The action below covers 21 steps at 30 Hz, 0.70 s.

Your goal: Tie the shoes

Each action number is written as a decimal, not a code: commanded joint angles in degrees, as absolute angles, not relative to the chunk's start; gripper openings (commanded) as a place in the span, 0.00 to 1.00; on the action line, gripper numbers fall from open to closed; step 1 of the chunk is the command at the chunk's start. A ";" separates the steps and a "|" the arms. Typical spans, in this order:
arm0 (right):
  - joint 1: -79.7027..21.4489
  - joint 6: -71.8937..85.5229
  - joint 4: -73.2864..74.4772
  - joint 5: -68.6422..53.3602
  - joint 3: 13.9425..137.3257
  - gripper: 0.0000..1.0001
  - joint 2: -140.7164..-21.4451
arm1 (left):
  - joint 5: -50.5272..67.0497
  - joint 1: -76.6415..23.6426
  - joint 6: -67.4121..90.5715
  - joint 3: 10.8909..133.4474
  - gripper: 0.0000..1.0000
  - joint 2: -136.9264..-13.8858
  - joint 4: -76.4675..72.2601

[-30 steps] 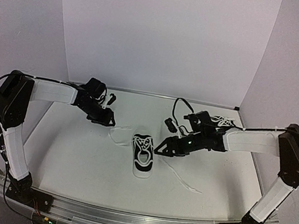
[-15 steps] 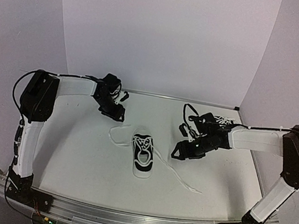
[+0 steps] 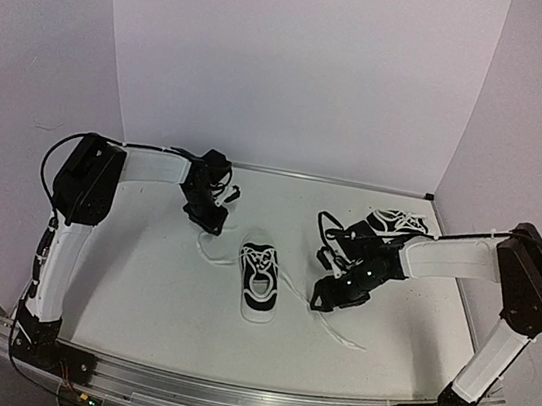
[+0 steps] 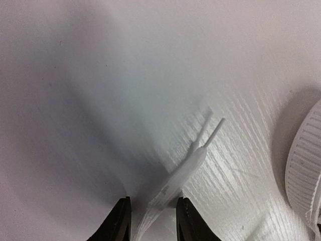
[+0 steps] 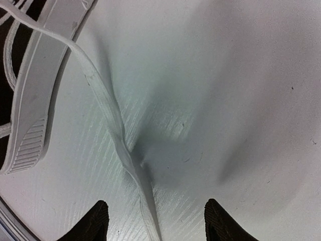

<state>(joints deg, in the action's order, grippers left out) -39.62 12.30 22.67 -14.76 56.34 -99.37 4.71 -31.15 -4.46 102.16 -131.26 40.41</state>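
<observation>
Centre of the white counter (image 3: pixel 140 275): one black shoe (image 3: pixel 258 280) with a white sole, sitting upright, long axis square to the near edge. Black laced end toward the far edge, broad white end toward the near edge. Toe and heel not safely told apart from above. Untied, with the left lace (image 4: pixel 193 158) trailing toward the left edge and the right lace (image 5: pixel 103 95) trailing toward the near right corner.

Far right corner: the second shoe (image 3: pixel 397 222), black with white lacing, partly hidden behind the right arm (image 3: pixel 445 256), long axis roughly along the far edge.

Just off the centre shoe's far left side: the left claw (image 3: pixel 213 221), down at the counter, fingers a narrow gap apart, with the stiff-tipped end of the left lace running between them. Cannot tell whether pinched or merely straddled. Ribbed sole rubber at the right edge of the left wrist view.

Just right of the centre shoe: the right claw (image 3: pixel 323 296), spread wide, straddling the right lace flat on the counter, neither fingertip touching it. White sole at the upper left of that wrist view.
</observation>
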 commanded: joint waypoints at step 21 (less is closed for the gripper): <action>-49.72 15.90 30.06 -2.76 55.65 0.41 -105.21 | 10.26 -31.37 -2.97 98.89 0.00 -128.44 36.30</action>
<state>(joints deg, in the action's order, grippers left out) -49.69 14.74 26.80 -4.57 56.81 -101.60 6.46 -31.10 -4.25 101.58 -131.19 38.66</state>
